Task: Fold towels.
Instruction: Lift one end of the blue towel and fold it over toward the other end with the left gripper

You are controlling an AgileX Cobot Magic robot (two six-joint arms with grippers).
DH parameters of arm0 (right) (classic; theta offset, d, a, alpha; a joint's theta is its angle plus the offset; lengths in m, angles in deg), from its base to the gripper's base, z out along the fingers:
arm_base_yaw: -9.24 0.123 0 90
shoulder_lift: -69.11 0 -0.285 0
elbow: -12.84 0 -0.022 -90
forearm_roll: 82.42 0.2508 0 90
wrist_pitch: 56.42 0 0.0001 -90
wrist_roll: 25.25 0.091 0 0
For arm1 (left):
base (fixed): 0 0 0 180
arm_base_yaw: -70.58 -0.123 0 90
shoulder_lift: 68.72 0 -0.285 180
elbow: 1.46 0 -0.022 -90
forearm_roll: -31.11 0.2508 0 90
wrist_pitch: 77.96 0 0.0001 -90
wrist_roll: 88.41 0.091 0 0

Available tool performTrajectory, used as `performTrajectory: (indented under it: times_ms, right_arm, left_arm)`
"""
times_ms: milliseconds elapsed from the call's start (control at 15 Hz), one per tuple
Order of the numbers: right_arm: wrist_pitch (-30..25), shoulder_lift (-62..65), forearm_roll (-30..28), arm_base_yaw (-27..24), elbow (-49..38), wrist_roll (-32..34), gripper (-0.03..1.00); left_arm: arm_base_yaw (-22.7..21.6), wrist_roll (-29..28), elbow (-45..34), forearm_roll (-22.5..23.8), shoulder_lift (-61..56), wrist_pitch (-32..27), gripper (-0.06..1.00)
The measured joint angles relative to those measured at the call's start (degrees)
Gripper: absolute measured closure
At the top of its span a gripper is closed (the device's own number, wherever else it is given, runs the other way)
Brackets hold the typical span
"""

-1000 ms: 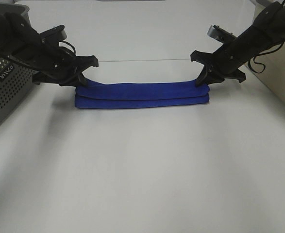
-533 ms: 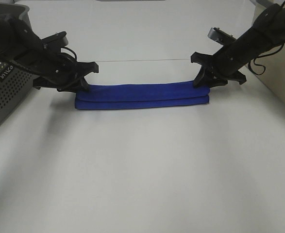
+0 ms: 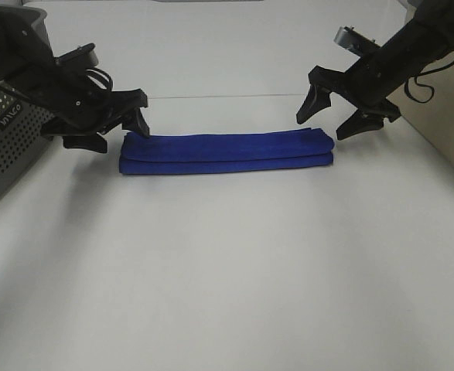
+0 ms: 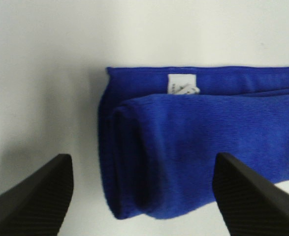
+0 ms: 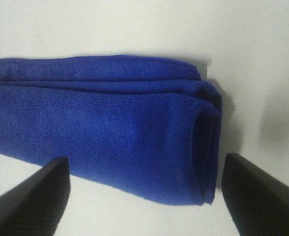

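Note:
The royal-blue towel [image 3: 227, 152] lies folded into a long narrow strip on the white table, its layers stacked. My left gripper [image 3: 117, 133] is open and empty, just off the towel's left end. In the left wrist view the towel's left end [image 4: 198, 147] and its white tag [image 4: 182, 84] lie between the spread fingertips [image 4: 31, 196]. My right gripper [image 3: 329, 128] is open and empty above the towel's right end. The right wrist view shows that folded end [image 5: 110, 128] between the open fingertips [image 5: 31, 199].
A grey perforated bin [image 3: 6, 139] stands at the left edge of the table beside my left arm. A beige surface [image 3: 451, 131] borders the table at the right. A thin seam line [image 3: 227, 97] runs across the table behind the towel.
Both grippers have let go of the towel's ends and opened, and the right one has lifted slightly. The towel stays flat, folded in place.

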Motion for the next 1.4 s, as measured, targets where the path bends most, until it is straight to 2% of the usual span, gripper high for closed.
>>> performTrajectory:
  times_ms: [200,400,667,933,1000,1067,1267,1400]
  right_arm:
    - [-2.2,0.0,-4.0,0.0,0.0,1.6,0.17]
    - [-2.6,0.0,-7.0,0.0,0.0,2.4,0.17]
    - [-2.6,0.0,-8.3,0.0,0.0,2.8,0.17]
    - [-2.3,0.0,-8.3,0.0,0.0,2.8,0.17]
    - [-1.9,0.0,-8.3,0.0,0.0,2.8,0.17]
    - [-1.4,0.0,-8.3,0.0,0.0,2.8,0.17]
    - [-1.1,0.0,-8.3,0.0,0.0,2.8,0.17]
    - [-1.1,0.0,-8.3,0.0,0.0,2.8,0.17]
  left_arm:
    - [-1.2,-0.2,0.5,-0.2,1.3,-1.3,0.20]
    - [-1.0,-0.2,4.7,-1.5,4.2,-4.0,0.20]
    - [-1.0,-0.2,12.5,-1.9,9.7,-11.1,0.20]
    - [-0.6,-1.5,13.9,-1.6,10.8,-11.5,0.21]
    - [-0.3,-1.5,14.0,-2.6,10.9,-11.3,0.24]
    - [-0.3,-1.5,14.0,-4.2,11.6,-11.3,0.30]
    - [-0.3,-2.0,14.0,-4.1,11.9,-11.3,0.76]
    - [-0.3,-2.1,14.8,-1.8,11.9,-12.3,0.87]
